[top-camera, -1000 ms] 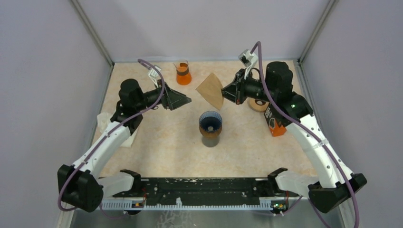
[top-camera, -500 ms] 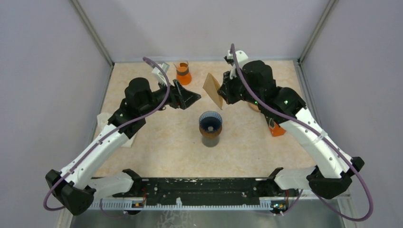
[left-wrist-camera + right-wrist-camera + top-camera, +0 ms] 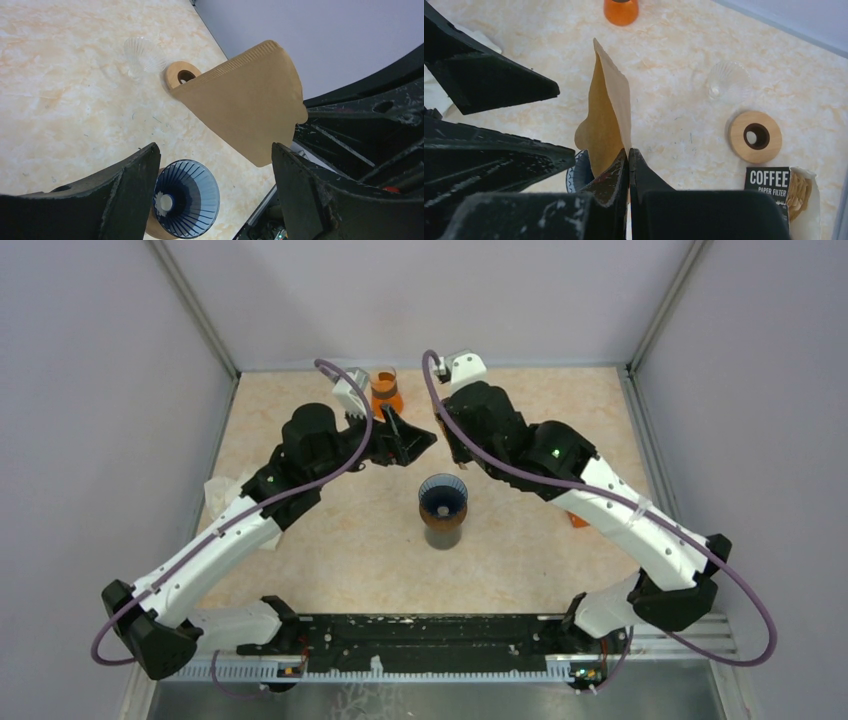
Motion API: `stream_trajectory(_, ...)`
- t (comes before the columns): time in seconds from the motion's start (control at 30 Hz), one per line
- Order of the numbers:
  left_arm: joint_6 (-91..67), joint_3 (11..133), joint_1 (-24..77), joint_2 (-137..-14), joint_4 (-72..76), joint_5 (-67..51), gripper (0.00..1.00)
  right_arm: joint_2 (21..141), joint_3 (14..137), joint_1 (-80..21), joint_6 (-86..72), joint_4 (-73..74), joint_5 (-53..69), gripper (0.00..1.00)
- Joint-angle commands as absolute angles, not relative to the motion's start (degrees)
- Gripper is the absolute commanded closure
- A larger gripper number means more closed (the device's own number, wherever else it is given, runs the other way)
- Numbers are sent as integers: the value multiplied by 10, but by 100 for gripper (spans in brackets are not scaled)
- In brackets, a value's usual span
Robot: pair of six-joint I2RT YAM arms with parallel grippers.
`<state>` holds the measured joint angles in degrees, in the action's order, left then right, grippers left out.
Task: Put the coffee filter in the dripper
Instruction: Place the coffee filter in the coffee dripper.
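The left arm (image 3: 225,535) and right arm (image 3: 610,505) reach in and nearly meet.
The left gripper (image 3: 420,440) has its fingers spread wide apart. The right gripper (image 3: 628,155) has its fingers squeezed tight together, pinching the coffee filter (image 3: 609,115).

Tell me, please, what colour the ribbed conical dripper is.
Ribbed conical dripper: dark blue; best in left wrist view.

We see a matt brown paper coffee filter (image 3: 250,100) with a crimped seam, and a glossy, ribbed blue dripper (image 3: 186,197). The tabletop (image 3: 60,75) is smooth, marbled beige; the left gripper (image 3: 215,150) shows scuffed matt black plastic
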<state>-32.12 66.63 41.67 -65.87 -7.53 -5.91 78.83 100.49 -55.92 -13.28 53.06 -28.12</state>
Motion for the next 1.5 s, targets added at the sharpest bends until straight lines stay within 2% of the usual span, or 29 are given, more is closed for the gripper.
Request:
stream_trajectory(0.0, -333, 690, 428, -664, -46, -34, 13, 820, 1059, -595, -132, 551, -387, 100)
stream_trajectory(0.23, -342, 667, 439, -645, -30, 1, 12, 867, 1093, -625, -132, 573, -451, 100)
stream_trajectory(0.47, -335, 666, 440, -663, -40, 26, 13, 889, 1116, -645, -127, 575, -464, 100)
stream_trajectory(0.97, -290, 683, 440, -670, -138, 122, 27, 889, 1121, -645, -135, 569, -464, 100)
stream_trajectory(1.17, -285, 697, 441, -676, -156, 111, 31, 907, 1128, -644, -146, 567, -450, 100)
stream_trajectory(1.47, -301, 679, 455, -670, -154, 108, 29, 938, 1155, -645, -178, 572, -452, 100)
